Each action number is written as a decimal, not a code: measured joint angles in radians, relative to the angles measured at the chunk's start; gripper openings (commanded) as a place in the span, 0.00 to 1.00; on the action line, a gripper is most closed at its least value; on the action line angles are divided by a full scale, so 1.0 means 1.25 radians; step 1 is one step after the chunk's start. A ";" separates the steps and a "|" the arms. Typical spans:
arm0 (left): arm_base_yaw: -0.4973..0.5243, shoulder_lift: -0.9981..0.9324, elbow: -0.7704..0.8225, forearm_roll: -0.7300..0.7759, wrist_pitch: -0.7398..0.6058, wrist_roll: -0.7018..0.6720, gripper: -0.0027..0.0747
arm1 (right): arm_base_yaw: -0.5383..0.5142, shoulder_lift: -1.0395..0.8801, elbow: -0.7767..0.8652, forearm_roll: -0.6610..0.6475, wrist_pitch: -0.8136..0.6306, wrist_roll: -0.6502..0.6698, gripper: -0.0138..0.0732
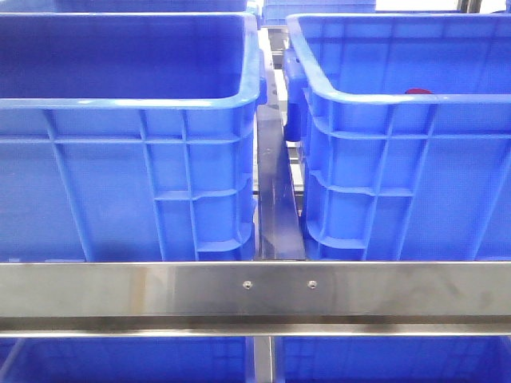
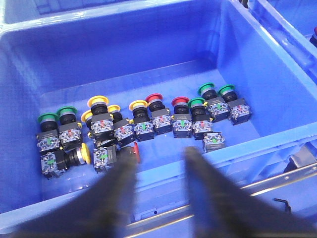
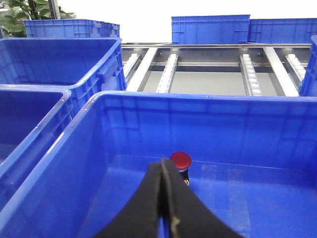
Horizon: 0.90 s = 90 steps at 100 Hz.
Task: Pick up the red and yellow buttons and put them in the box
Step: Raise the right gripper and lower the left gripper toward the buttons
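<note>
Left fingers (image 2: 154,181): spread wide, nothing between them, hovering above the near wall of the left crate (image 2: 29,89). Right fingers (image 3: 165,198): pressed together tip to tip, nothing visibly held, poised over the right crate (image 3: 208,106).

Landmark: left crate. On its floor lies a loose row of push-button units with green, yellow and red caps. Closest to the left fingers are a toppled yellow button (image 2: 85,152) and a toppled red button (image 2: 135,151), both lying on their sides near the near wall. Upright red buttons (image 2: 154,98) and yellow buttons (image 2: 97,101) stand farther in; green buttons (image 2: 48,118) sit at both ends of the row.

To the right of the left crate, the right crate holds one red-capped button (image 3: 180,160) on its floor, its cap also peeking over the rim in the front view (image 1: 418,92).

Risks, as judged:
- Units are packed touching; a wide approach may catch two at once, or drag a green neighbour along.
- Toppled units present round caps sideways; a pinch there may slip or roll.
- Descending close to the near wall may strike the rim.
- The crates look alike; release over the wrong one is possible.
</note>
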<state>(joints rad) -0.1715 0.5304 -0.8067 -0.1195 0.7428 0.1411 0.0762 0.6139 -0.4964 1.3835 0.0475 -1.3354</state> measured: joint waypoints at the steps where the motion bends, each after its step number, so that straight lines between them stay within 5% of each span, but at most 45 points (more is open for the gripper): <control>1: 0.000 0.000 0.000 0.000 0.000 0.000 0.67 | 0.000 0.000 0.000 0.000 0.000 0.000 0.08; 11: 0.000 0.000 0.000 0.000 0.000 0.000 0.80 | 0.000 0.000 0.000 0.000 0.000 0.000 0.08; 51: 0.000 0.049 -0.007 0.000 -0.044 -0.024 0.81 | 0.000 0.000 0.000 0.000 0.000 0.000 0.08; 90: 0.000 0.435 -0.173 0.047 -0.087 -0.143 0.81 | 0.000 0.000 0.000 0.000 0.002 0.000 0.08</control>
<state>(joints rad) -0.1715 1.0747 -1.0229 -0.0610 0.6343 -0.0375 0.0762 0.6139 -0.4964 1.3835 0.0494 -1.3354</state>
